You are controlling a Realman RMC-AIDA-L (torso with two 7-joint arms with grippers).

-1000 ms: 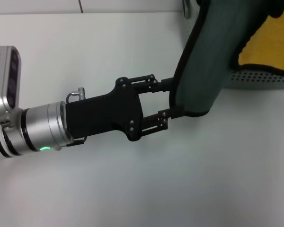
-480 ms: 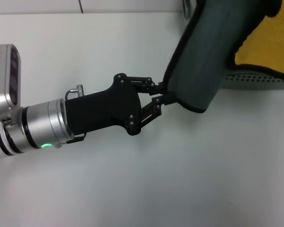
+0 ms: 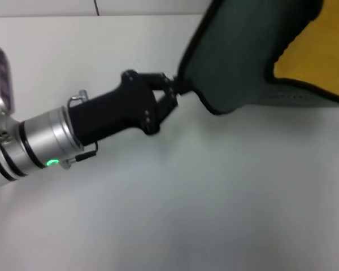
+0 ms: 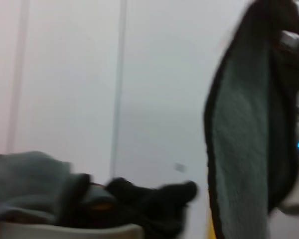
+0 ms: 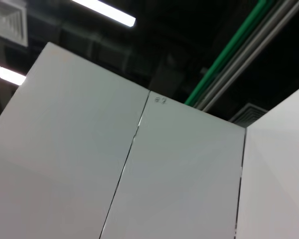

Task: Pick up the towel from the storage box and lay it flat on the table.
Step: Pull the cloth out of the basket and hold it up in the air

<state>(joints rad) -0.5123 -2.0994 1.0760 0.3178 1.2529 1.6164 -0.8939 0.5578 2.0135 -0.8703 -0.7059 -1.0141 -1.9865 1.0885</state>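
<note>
Since the earlier frames the left gripper [image 3: 178, 90] has been closing its jaws from wide apart onto the towel's [image 3: 243, 62] black-piped edge and swinging toward the table's far side, and the cloth is now moving with it. The fingers are pinched together on the hem, gripping only a thin strip near one corner. The towel is hanging in the air above the table [image 3: 203, 203], dark grey-green face toward the head camera with a yellow patch showing at the right, and the storage box [image 3: 294, 100] is barely peeking out below it. The right gripper is only partly showing, at the right edge of the left wrist view. The risk here is slippage: with so narrow a bite, the cloth's weight or a fast swing could be pulling the hem free, or the trailing end could be snagging on the box.
</note>
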